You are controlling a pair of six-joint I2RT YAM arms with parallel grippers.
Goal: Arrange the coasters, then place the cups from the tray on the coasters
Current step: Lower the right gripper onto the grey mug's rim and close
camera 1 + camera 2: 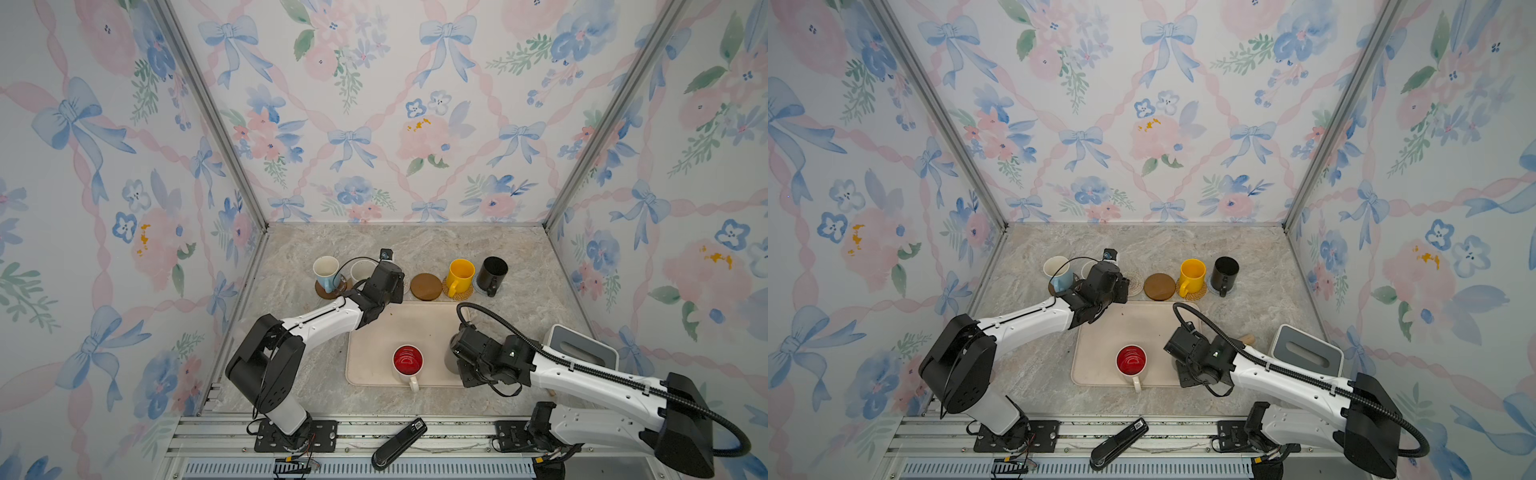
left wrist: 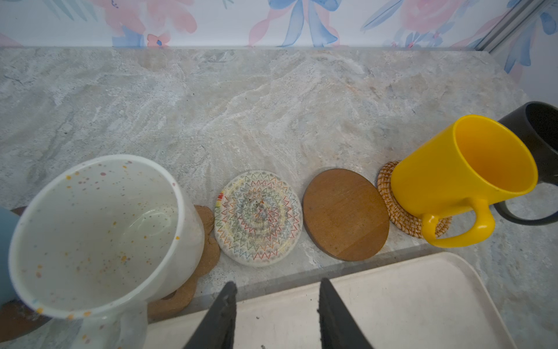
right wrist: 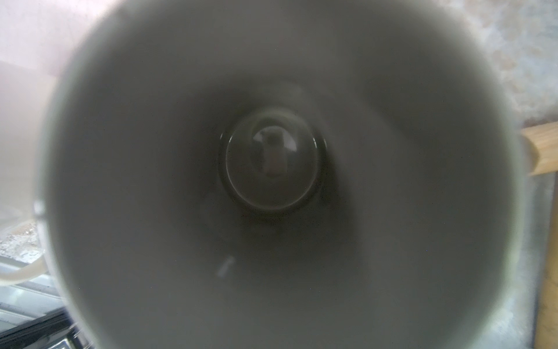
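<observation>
Left gripper (image 2: 276, 287) hangs over the far-left edge of the tray (image 2: 407, 296), jaws apart, nothing between them. Right gripper (image 1: 463, 357) sits over the grey mug (image 3: 151, 211) at the tray's near-right; whether it grips cannot be told. Red-lined mug (image 1: 408, 360) stands on the tray, near side; zigzag-patterned coaster (image 2: 258, 219) and wooden coaster (image 2: 345, 214) in the far row lie bare.

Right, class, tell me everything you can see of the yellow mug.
The yellow mug is plain and glossy, maybe plastic or glazed, tapering from a wide rim to a narrower base, with one loop handle turned toward the tray. It stands upright and empty on the tan rattan coaster, in the back row between the bare wooden disc coaster and the black mug.
</observation>
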